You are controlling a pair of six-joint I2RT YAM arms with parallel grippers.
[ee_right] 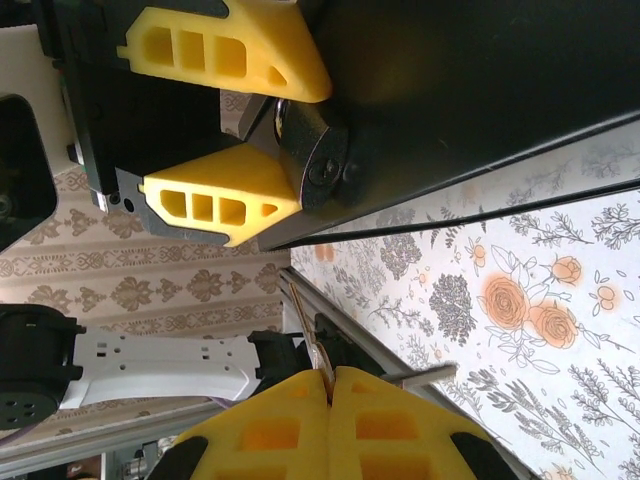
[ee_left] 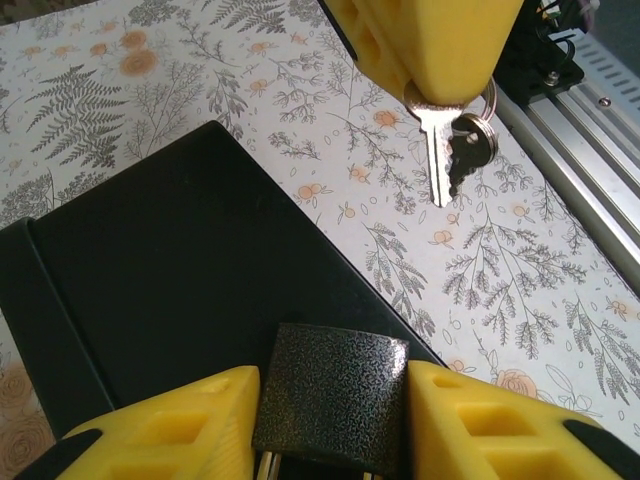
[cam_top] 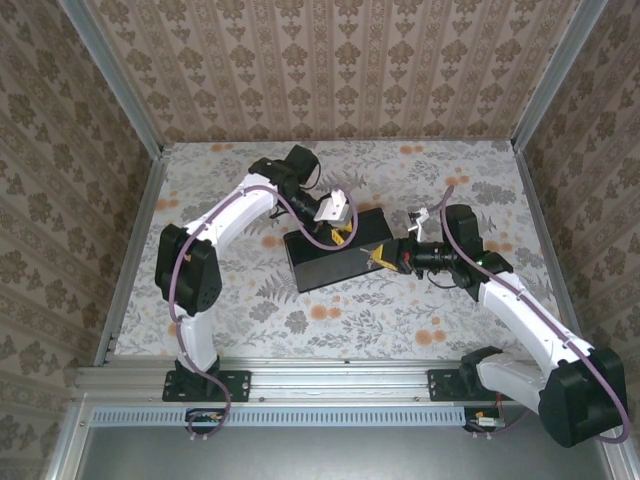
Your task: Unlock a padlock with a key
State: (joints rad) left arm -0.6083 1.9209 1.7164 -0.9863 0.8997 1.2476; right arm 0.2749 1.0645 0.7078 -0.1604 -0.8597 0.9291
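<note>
Floral tablecloth (cam_top: 330, 330), matte print, damask wallpaper on three sides. Black box (cam_top: 335, 262) sits mid-table: flat, smooth, hard-edged. The left gripper (cam_top: 338, 228) has chunky yellow plastic fingers (ee_left: 170, 430) with moulded ribs. It is clamped on the padlock (ee_left: 330, 410) at the box's edge, pads against both flanks. The padlock body is squarish dark metal with a crinkle finish, and the right wrist view shows a round keyway face. Right gripper (ee_right: 330, 385) is pinched tight on the key (ee_left: 436, 160), a thin shiny metal blade that pokes out below the fingers. A split ring and a second, darker key dangle beside it.

Progress, my read: both grasps are done. The key is near the padlock but apart from it, not yet lined up with the keyway. Aligning, inserting, turning and popping the shackle are all left. I can't tell the shackle's state.
</note>
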